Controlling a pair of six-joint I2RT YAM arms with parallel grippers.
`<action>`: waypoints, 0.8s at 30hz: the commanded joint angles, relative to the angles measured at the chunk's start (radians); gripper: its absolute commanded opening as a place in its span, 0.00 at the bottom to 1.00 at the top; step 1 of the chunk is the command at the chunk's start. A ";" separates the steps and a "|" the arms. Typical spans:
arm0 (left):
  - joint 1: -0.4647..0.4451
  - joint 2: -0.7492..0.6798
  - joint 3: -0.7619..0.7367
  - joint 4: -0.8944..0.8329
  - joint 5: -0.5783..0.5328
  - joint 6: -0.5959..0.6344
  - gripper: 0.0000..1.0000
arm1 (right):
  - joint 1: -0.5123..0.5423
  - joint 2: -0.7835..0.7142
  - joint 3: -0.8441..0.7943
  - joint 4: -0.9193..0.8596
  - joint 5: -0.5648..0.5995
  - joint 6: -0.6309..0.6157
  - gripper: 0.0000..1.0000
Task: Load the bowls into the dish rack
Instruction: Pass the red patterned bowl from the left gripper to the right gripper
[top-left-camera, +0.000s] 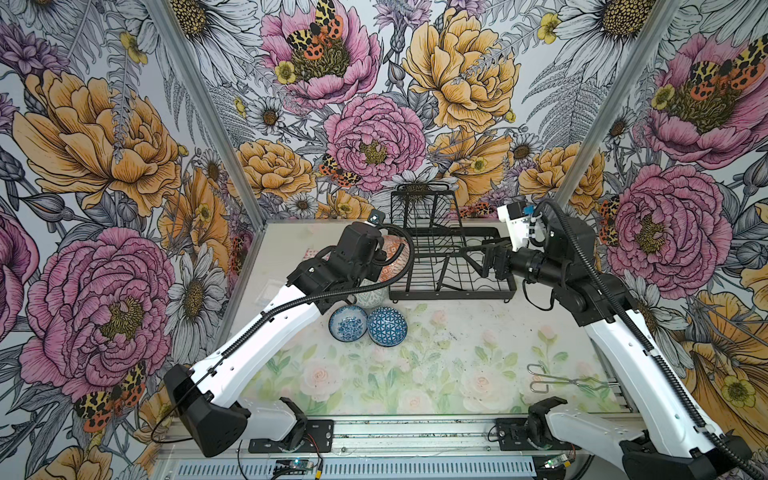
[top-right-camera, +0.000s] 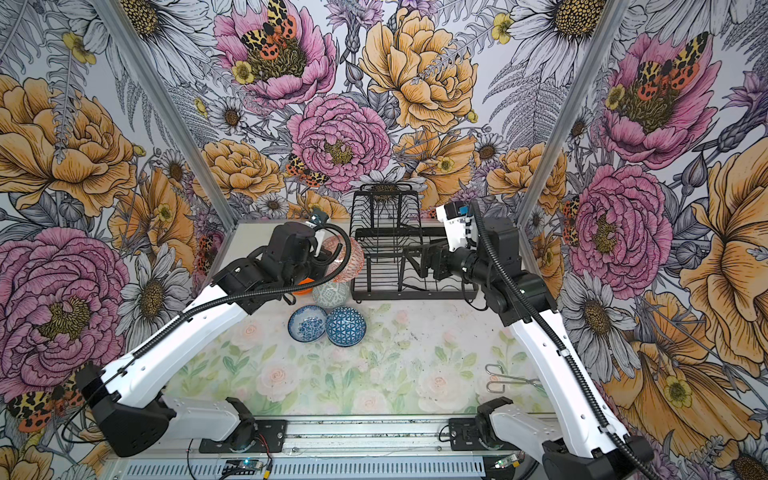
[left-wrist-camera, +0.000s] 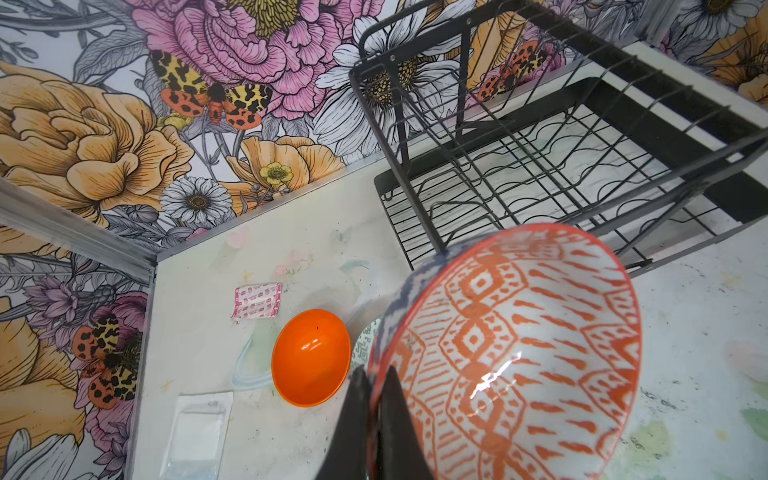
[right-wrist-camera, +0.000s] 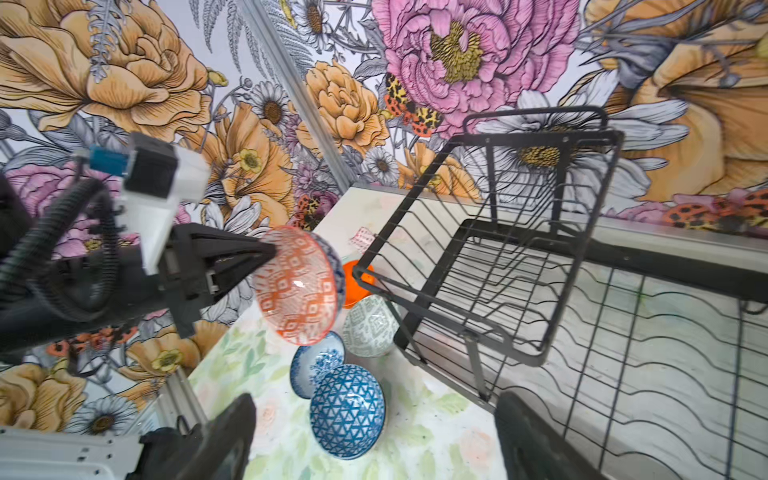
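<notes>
In both top views the round orange-and-white patterned ceramic bowl (top-left-camera: 394, 255) hangs tilted above the desk (top-left-camera: 457, 353), just beside the left end of the empty black wire dish rack (top-left-camera: 453, 294). A grey-green patterned bowl (top-left-camera: 371, 296), a blue floral bowl (top-left-camera: 348, 323) and a blue-and-white geometric bowl (top-left-camera: 387, 326) wait on the desk near the rack's front corner.

In the left wrist view the left tool (left-wrist-camera: 374, 374) is clamped on the patterned bowl's rim, one finger inside and one outside. A plain glossy orange bowl (left-wrist-camera: 311, 362) sits on the desk below. A one-edge pinch on glaze probably lets the bowl swing, so the carry should be slow. The bowl should also rise clear of the rack's frame before crossing it.

In the right wrist view the right tool (right-wrist-camera: 374, 399) stands with jaws wide apart and holds nothing, over the rack's lower tier. It should keep out of the bowl's path. Lowering the bowl edge-on into a wavy slot, and letting go only once the wires bear it, looks safest.
</notes>
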 joint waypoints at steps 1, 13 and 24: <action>-0.014 0.035 0.073 0.142 0.008 0.052 0.00 | 0.038 0.026 0.005 -0.017 -0.040 0.050 0.85; -0.031 0.084 0.159 0.163 0.168 0.035 0.00 | 0.154 0.164 0.080 -0.019 0.089 -0.003 0.73; -0.049 0.017 0.140 0.178 0.298 0.026 0.00 | 0.161 0.212 0.124 -0.017 0.178 0.005 0.62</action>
